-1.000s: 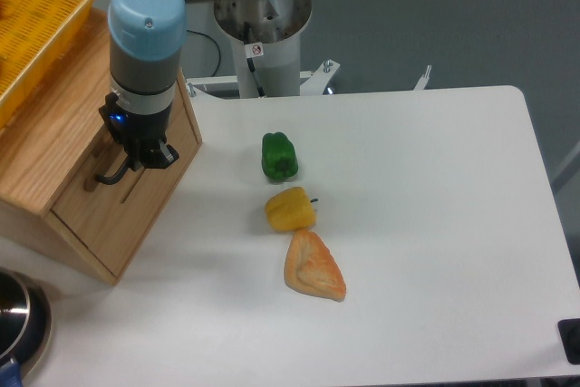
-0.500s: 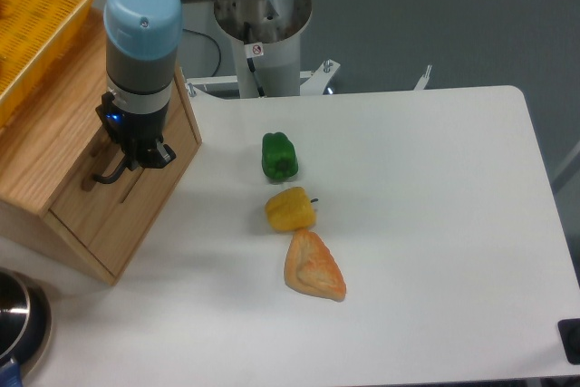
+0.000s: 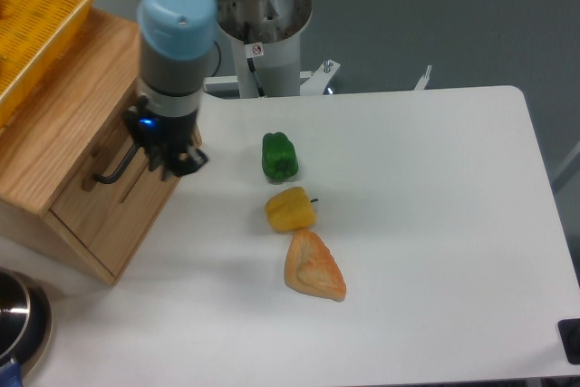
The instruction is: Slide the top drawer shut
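Camera: oak top drawer (image 3: 136,189), black bar handle (image 3: 116,166); gripper (image 3: 178,162) beside.

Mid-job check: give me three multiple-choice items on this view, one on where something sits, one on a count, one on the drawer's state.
1. What lies nearest the gripper?
A. green pepper
B. pastry
C. yellow pepper

2. How many food items are on the white table?
A. two
B. three
C. five

3. The top drawer looks:
A. pulled far out
B. removed
C. pushed in, front about flush with the cabinet

Answers:
1 A, the pepper sits just right of the gripper.
2 B, two peppers and a pastry.
3 C, only the black handle protrudes.
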Motion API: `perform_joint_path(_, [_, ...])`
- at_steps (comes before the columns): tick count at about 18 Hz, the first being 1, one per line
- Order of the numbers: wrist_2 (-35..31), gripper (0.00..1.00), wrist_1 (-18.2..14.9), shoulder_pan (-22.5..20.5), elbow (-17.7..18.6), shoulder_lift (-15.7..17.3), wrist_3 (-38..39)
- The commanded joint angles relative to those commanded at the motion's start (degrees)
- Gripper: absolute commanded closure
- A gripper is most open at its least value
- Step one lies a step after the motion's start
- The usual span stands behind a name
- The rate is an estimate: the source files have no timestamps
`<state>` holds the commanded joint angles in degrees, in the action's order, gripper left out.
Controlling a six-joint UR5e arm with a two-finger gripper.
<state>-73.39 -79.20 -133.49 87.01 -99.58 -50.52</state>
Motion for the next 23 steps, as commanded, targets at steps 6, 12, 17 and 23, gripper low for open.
perform_joint_path(6, [-7.9, 0.00, 5.1, -7.6, 0.5, -0.4, -7.7])
perform_joint_path(12, [-8.8, 0.00, 5.2, -18.5, 2.1, -1.4, -22.5])
perform_joint_path(17, [-9.5, 0.00, 6.1, -26.5, -0.2, -5.7, -37.0])
perform_joint_path(23, [-16.3, 0.00, 6.9, -29.7, -0.6, -8.9, -52.2])
